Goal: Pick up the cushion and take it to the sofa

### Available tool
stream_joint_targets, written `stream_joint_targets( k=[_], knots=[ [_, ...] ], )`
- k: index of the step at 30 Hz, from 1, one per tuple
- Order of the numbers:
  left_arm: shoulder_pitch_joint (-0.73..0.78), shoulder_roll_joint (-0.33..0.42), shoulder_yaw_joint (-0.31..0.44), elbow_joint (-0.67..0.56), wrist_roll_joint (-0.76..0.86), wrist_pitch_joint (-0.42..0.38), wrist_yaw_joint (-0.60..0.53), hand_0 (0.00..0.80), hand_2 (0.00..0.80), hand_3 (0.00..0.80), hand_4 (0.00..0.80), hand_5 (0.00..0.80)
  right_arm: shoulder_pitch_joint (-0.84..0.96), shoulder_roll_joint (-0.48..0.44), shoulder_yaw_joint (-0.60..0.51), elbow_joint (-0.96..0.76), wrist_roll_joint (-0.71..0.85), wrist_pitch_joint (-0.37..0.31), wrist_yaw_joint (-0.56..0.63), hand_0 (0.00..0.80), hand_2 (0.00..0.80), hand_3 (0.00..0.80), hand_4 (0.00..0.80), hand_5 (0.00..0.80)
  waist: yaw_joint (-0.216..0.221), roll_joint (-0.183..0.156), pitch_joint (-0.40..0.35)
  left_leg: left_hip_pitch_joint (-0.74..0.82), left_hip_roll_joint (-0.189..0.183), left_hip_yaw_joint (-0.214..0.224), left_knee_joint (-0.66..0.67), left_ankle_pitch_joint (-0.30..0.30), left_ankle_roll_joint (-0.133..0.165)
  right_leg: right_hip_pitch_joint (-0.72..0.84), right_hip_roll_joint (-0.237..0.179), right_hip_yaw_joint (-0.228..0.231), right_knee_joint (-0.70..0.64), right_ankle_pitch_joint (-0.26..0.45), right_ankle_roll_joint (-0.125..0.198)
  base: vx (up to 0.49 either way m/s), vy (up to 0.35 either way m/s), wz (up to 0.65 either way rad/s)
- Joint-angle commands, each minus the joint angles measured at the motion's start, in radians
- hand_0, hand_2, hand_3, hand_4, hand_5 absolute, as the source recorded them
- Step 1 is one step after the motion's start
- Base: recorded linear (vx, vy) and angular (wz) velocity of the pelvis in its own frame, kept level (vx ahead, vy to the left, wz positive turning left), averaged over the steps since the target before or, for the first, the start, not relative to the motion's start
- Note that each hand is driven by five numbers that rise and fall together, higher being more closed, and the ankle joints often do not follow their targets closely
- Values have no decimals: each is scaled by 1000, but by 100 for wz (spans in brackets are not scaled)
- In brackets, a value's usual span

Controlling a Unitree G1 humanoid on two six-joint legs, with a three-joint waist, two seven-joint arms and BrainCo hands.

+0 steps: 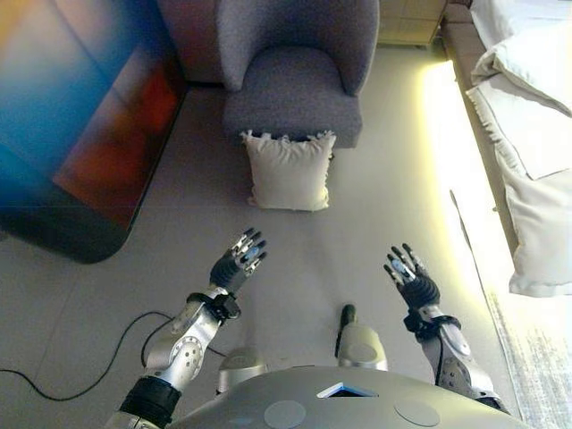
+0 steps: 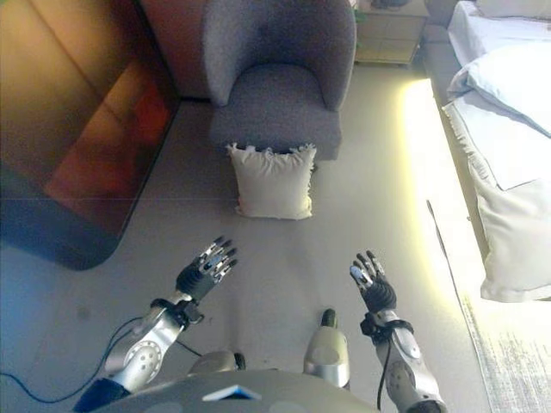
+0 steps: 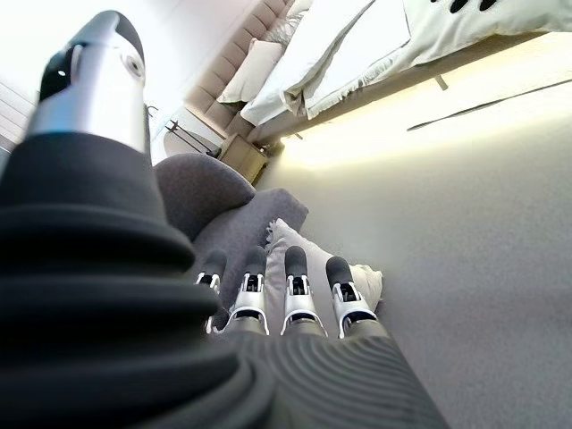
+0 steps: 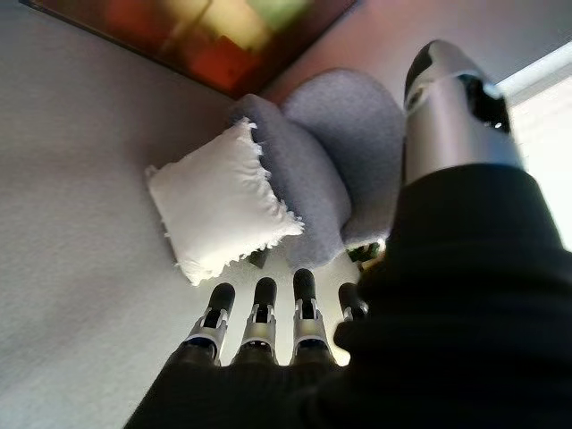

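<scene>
A cream cushion (image 1: 289,171) with fringed edges stands on the floor, leaning against the front of a grey armchair (image 1: 295,85). It also shows in the right wrist view (image 4: 222,204) and partly behind the fingers in the left wrist view (image 3: 308,255). My left hand (image 1: 238,264) is open, held above the floor short of the cushion and to its left. My right hand (image 1: 410,277) is open, short of the cushion and to its right. Both hands are empty and apart from the cushion.
A bed (image 1: 527,107) with white bedding runs along the right, with a lit strip of floor beside it. A large dark glossy panel (image 1: 80,125) stands on the left. A wooden nightstand (image 2: 392,34) is behind the armchair to the right.
</scene>
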Motion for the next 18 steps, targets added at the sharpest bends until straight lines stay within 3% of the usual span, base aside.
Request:
stream_joint_targets(
  k=[1,3,4,6,8,10,13,16,18],
  knots=[
    [18,52,56,-101,41,-70,-3,0,0,0,0,0,-19,-15,8,-86,17,0,25,0,0,0,0,0,-43,-12,-40,128,17,39,94,64,54,-112,58,60,-20,78,42,369,-283,7],
    [22,48,79,-119,0,-74,-3,0,0,0,0,0,-27,-41,0,-85,18,15,43,0,0,0,0,0,-50,-2,-52,118,68,27,208,194,23,-96,113,63,5,23,-12,286,-271,4],
    [22,42,83,-127,-10,-72,-1,0,0,0,0,0,-33,-51,-1,-80,16,15,45,0,0,0,0,0,-47,-6,-53,86,70,9,299,233,21,-80,127,66,8,5,-36,228,-255,5],
    [18,22,84,-141,-35,-67,8,0,0,0,0,0,-58,-74,-1,-58,20,-6,46,0,0,0,0,0,-25,-29,-40,-69,43,-26,540,260,46,-20,146,78,11,-30,-89,214,-260,4],
    [19,9,70,-143,-43,-74,8,0,0,0,0,0,-75,-79,-3,-52,32,-23,47,0,0,0,0,0,-3,-41,-23,-170,47,-12,571,257,60,27,152,70,11,-53,-106,154,-149,-12],
    [23,4,66,-149,-38,-76,4,0,0,0,0,0,-70,-80,-10,-52,37,-35,53,0,0,0,0,0,13,-40,-11,-201,30,-1,482,253,71,60,164,75,2,-68,-103,165,-35,-15],
    [15,5,62,-154,-33,-73,4,0,0,0,0,0,-50,-74,-18,-74,25,-31,32,0,0,0,0,0,33,-31,9,-244,8,11,290,312,56,117,203,96,-21,-104,-98,178,12,11],
    [-2,-1,40,-137,-26,-76,12,0,0,0,0,0,-30,-61,-5,-89,15,-31,-1,0,0,0,0,0,63,1,21,-332,15,27,57,427,11,173,250,88,-22,-149,-102,240,25,43],
    [3,-7,32,-133,-25,-76,15,0,0,0,0,0,-14,-54,5,-95,12,-39,-2,0,0,0,0,0,98,10,32,-389,1,26,-141,463,-4,231,268,103,-36,-173,-100,408,5,16]
  ],
)
